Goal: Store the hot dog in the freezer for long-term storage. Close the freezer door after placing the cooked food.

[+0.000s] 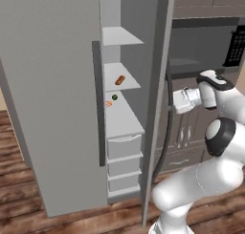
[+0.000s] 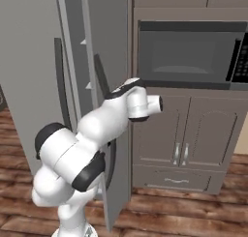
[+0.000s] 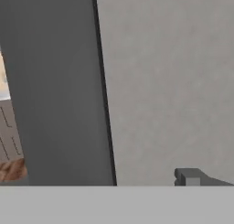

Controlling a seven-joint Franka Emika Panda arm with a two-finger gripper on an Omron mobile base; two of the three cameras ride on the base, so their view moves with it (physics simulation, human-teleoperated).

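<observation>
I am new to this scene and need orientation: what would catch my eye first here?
The freezer door stands wide open at left, showing white shelves and drawers. A small hot dog lies on a middle shelf, above a green ball and an orange scrap. The white arm bends at right.

Freezer door (image 1: 52,109): matt grey, smooth, metal-like. Shelves (image 1: 122,118) left of hand: smooth white plastic look. Floor (image 1: 19,199): brown wood planks. Microwave (image 2: 186,52): glossy dark front.

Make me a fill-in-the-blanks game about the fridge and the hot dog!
1. The hot dog lies on a white ____ inside the freezer.
2. The freezer door stands ____.
3. The small green round item sits one shelf ____ the hot dog.

Missing words: shelf; open; below
</observation>
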